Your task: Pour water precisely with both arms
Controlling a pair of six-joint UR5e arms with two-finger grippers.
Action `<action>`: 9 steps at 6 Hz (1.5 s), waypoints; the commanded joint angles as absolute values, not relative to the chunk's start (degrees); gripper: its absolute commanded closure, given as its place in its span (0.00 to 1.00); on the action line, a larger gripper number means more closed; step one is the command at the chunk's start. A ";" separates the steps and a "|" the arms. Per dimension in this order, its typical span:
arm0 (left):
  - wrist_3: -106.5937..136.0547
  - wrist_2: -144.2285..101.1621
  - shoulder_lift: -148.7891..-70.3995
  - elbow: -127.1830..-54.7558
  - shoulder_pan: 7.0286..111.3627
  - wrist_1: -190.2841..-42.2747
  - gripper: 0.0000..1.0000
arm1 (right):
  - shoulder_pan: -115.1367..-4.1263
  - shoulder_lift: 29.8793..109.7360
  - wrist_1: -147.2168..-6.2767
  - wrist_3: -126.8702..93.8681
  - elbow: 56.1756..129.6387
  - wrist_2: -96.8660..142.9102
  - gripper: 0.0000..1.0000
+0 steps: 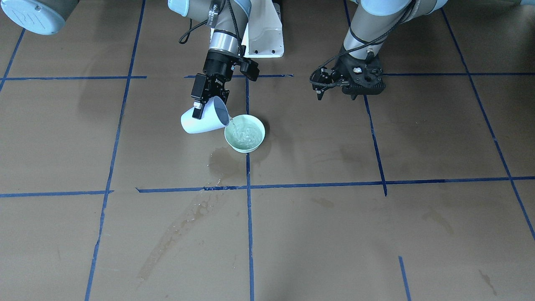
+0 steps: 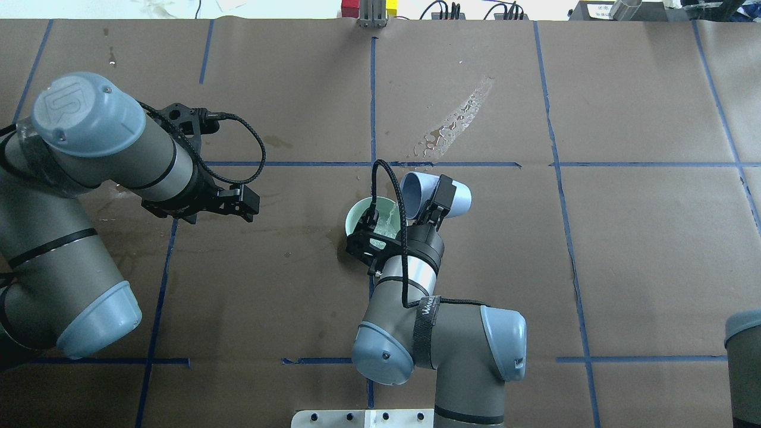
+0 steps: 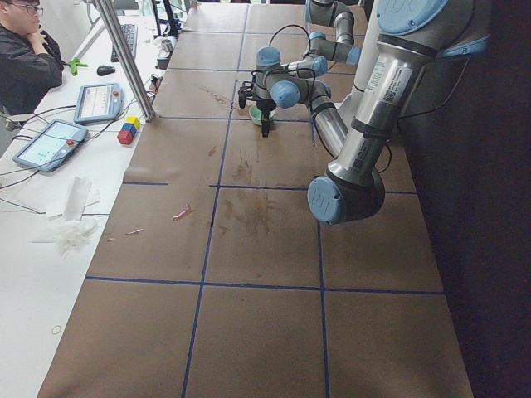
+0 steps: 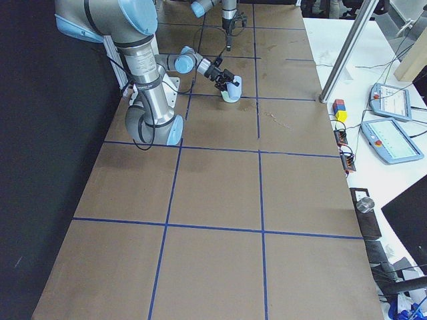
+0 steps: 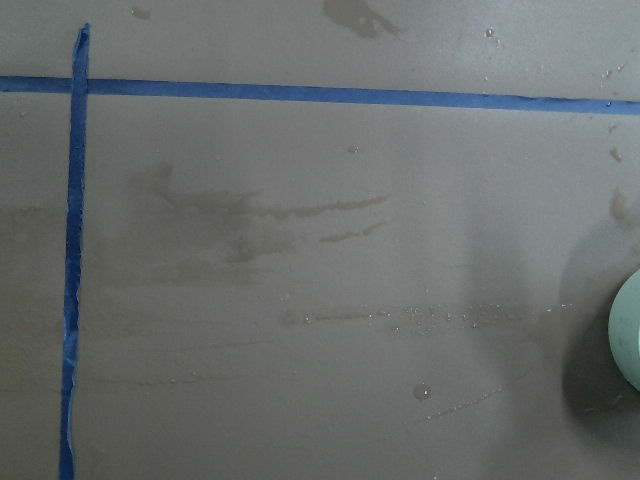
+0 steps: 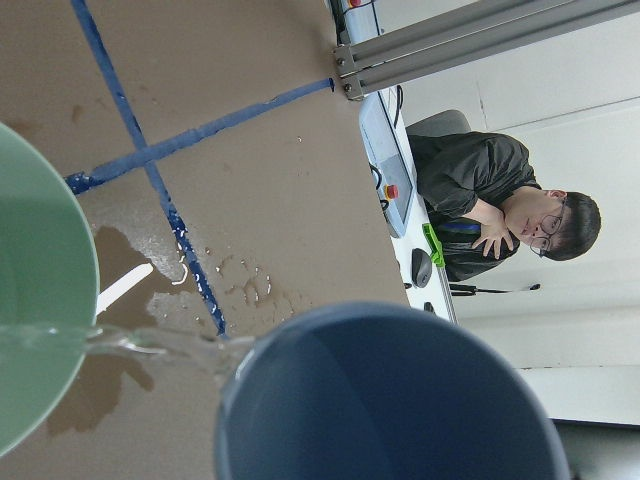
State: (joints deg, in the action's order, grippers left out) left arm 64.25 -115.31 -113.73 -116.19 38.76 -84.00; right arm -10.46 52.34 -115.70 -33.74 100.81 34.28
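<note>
My right gripper (image 1: 209, 106) is shut on a pale blue cup (image 1: 200, 121), tipped on its side with its mouth over a mint-green bowl (image 1: 245, 133). A thin stream of water (image 1: 232, 123) runs from the cup's lip into the bowl. The right wrist view shows the cup (image 6: 400, 400), the water stream (image 6: 150, 345) and the bowl's wall (image 6: 40, 300). From overhead the cup (image 2: 458, 199) lies just right of the bowl (image 2: 362, 214). My left gripper (image 1: 337, 94) hangs apart from the bowl with its jaws spread and nothing between them. Its wrist view catches only the bowl's edge (image 5: 628, 330).
A wet patch (image 1: 221, 161) lies by the bowl, and a long wet streak (image 1: 179, 234) runs toward the operators' side. Blue tape lines (image 1: 249, 209) grid the brown table. The white pedestal (image 1: 263, 37) stands behind the cup. A person (image 3: 25, 50) sits at the side desk with tablets (image 3: 50, 141).
</note>
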 commanded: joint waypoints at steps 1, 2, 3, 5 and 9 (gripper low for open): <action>64.25 -115.31 -113.73 -116.28 38.76 -84.02 0.00 | -10.37 52.29 -115.49 -34.98 100.81 34.28 0.94; 64.25 -115.31 -113.73 -116.28 38.76 -84.02 0.00 | -10.46 52.29 -115.49 -35.15 100.81 34.28 0.94; 64.25 -115.31 -113.82 -116.28 38.76 -84.02 0.00 | -10.37 52.29 -115.40 -35.50 100.81 34.28 0.95; 64.25 -115.31 -113.82 -116.28 38.76 -83.94 0.00 | -10.46 52.21 -115.40 -36.38 100.81 34.28 0.95; 64.25 -115.31 -113.82 -116.37 38.76 -84.02 0.00 | -10.55 52.03 -104.37 -47.68 100.72 34.89 0.99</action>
